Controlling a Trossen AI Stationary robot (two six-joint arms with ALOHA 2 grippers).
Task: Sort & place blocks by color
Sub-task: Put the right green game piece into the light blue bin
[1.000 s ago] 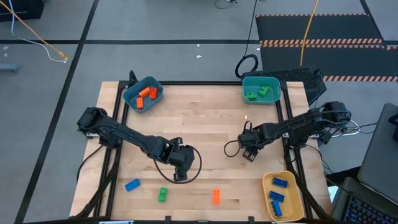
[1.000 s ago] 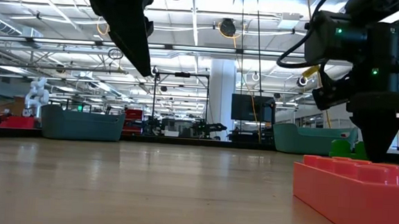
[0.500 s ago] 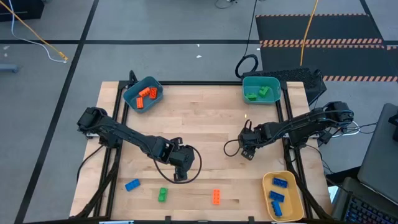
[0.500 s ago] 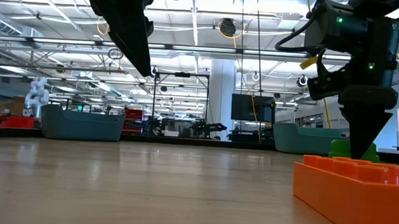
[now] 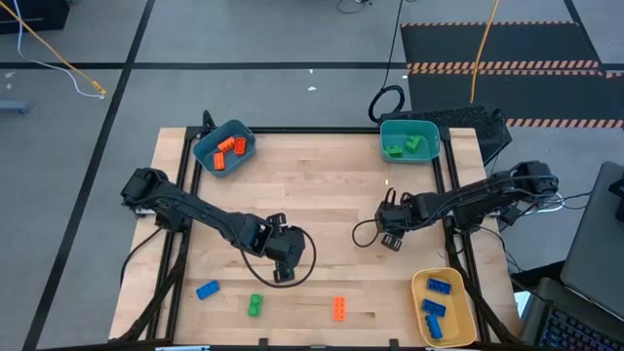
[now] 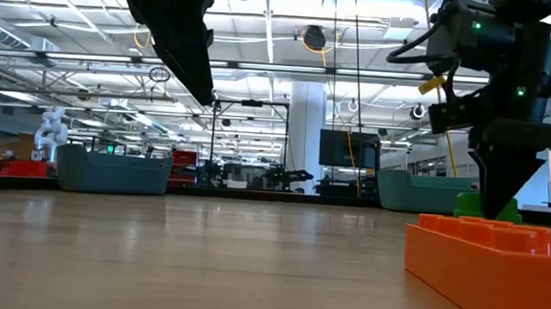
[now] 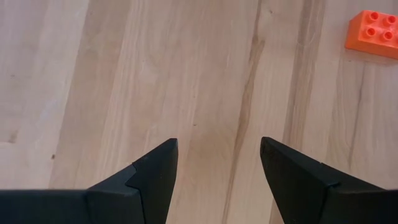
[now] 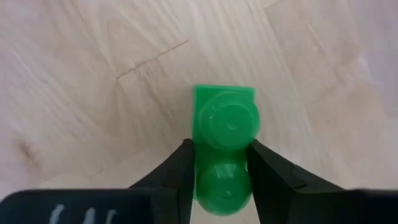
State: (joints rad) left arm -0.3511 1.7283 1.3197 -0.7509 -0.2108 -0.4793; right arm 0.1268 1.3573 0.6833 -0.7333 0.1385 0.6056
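A small green block [image 8: 224, 138] is pinched between the fingers of the right gripper [image 5: 391, 242], right of centre in the high view. It should be lifted straight before being carried to the teal bin [image 5: 409, 139] at upper right. The left gripper [image 5: 281, 274] is held wide over bare wood.

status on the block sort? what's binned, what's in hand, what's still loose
Binned: orange blocks in the blue bin, green blocks in the teal bin, blue blocks in the yellow bin. In hand: the right pincer is closed on a small green block near the table's right side. Left: a blue block, a green block and an orange block lie loose along the front edge. The left pincer hangs open and empty above the wood.
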